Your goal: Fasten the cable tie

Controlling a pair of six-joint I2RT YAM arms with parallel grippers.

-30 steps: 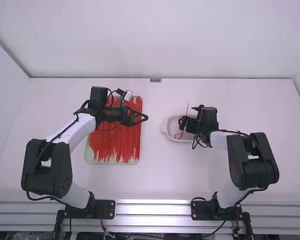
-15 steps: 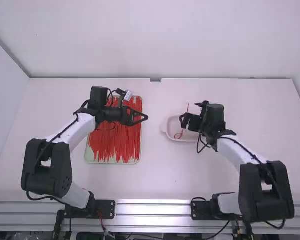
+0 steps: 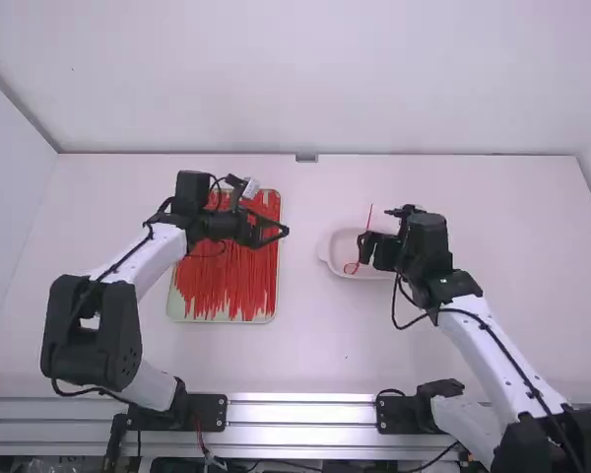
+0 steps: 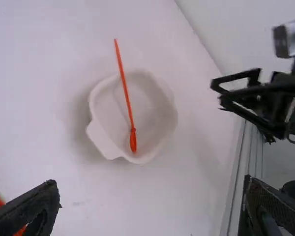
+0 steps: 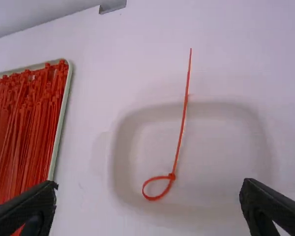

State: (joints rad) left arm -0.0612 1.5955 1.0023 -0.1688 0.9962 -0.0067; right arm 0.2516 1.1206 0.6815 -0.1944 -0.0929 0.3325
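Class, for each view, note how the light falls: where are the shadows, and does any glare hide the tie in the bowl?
High view: even light, hardly any shadows on the table, no glare on the tie. Left wrist view: the bowl casts a soft shadow beside it. Right wrist view: faint shading alone outlines the white bowl; the tie stands out.

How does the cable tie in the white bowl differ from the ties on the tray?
The cable tie in the bowl is fastened into a small loop with a long tail; the ties on the tray lie straight, unfastened. It lies alone; they form a dense layer. All are red.
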